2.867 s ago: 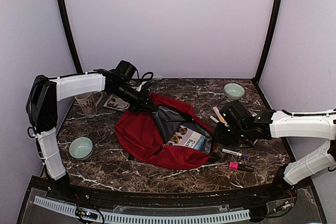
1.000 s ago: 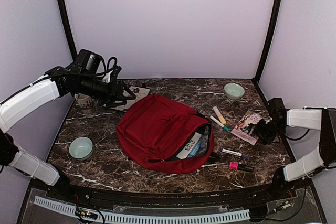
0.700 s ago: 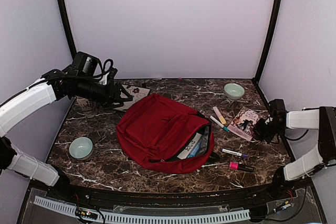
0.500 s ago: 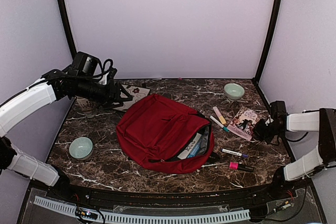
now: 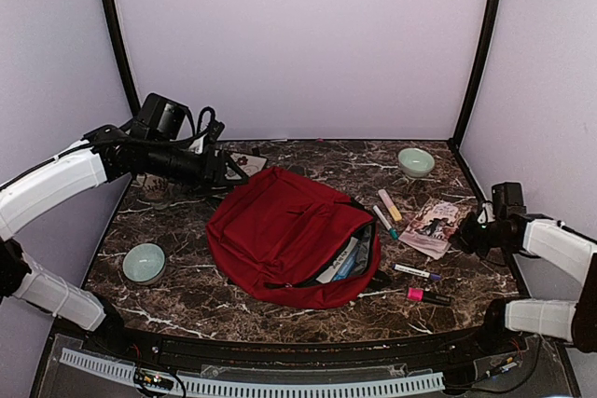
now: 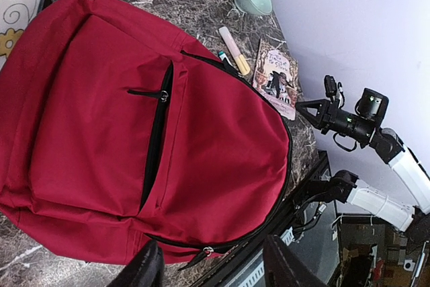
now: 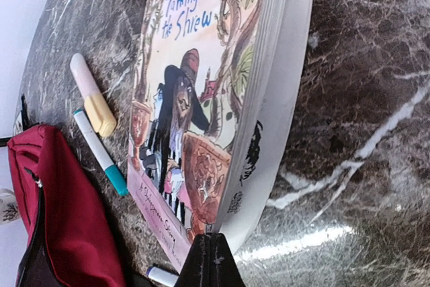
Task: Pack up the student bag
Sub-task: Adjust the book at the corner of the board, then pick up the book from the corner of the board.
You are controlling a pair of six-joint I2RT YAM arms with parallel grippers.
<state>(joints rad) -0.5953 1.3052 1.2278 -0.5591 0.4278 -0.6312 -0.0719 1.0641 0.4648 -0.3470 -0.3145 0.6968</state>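
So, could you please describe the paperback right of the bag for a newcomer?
Find the large dark-red fabric backpack in the middle of the dark marble table, then look to its right, past the slim markers. There lies a thin paperback book; unlike its neighbours it is flat, its illustrated cover titled The Taming of the Shrew.

A dark brown marble-patterned tabletop with white veins (image 5: pixel 177 300) fills the lower half of the top view. Smooth pale lilac walls (image 5: pixel 298 44) enclose it, with two thin black corner posts (image 5: pixel 118 39) rising at upper left and upper right. The light is soft and even.
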